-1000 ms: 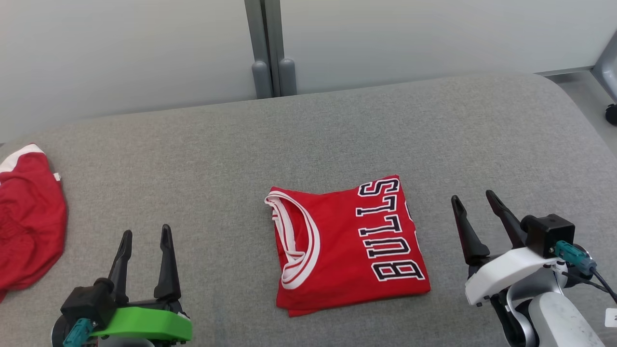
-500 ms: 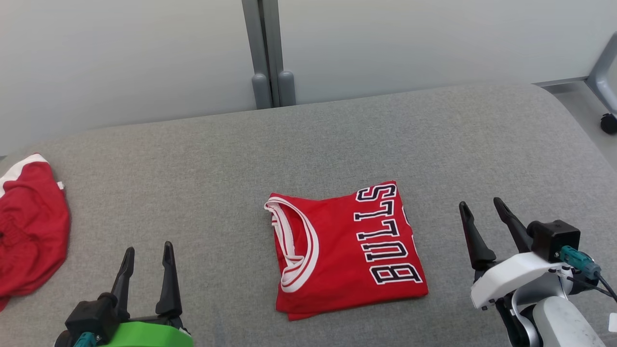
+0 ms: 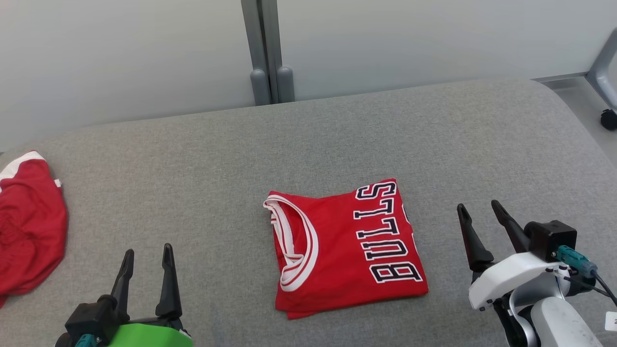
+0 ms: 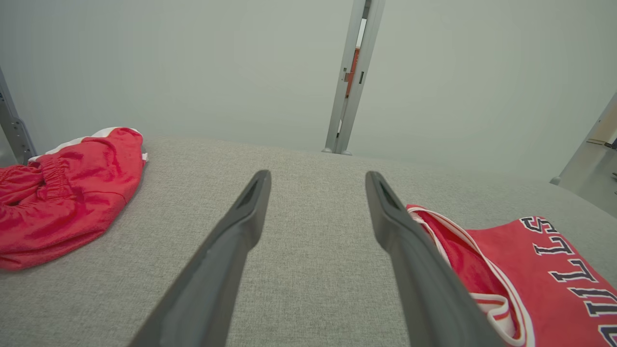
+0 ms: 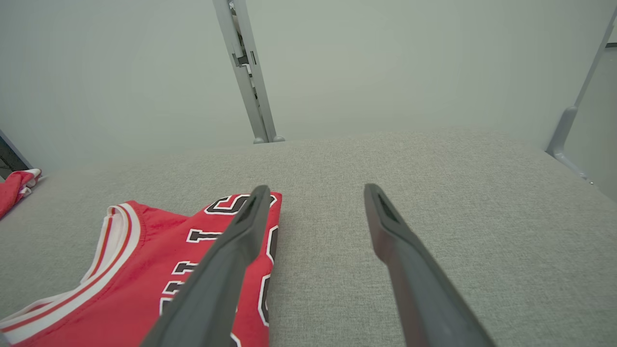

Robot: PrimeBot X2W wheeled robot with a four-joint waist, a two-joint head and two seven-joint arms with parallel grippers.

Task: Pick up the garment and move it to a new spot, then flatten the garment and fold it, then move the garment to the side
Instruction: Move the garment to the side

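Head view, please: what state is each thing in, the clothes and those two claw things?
Bulls jersey: folded, lying flat, not held.
Red shorts: crumpled in a heap, unfolded.
Left gripper: open, empty, off to the jersey's side.
Right gripper: open, empty, beside the jersey.

1. Your head view looks steeply down on the gray bench (image 3: 193, 159), with the jersey (image 3: 337, 255) central.
2. Your left wrist view sits low and faces the wall (image 4: 144, 72) along the left end effector (image 4: 318, 174); the jersey lies at its right.
3. Your right wrist view mirrors it along the right end effector (image 5: 316, 188); the jersey lies at its left.
4. All three share the jersey and the post (image 3: 265, 48).
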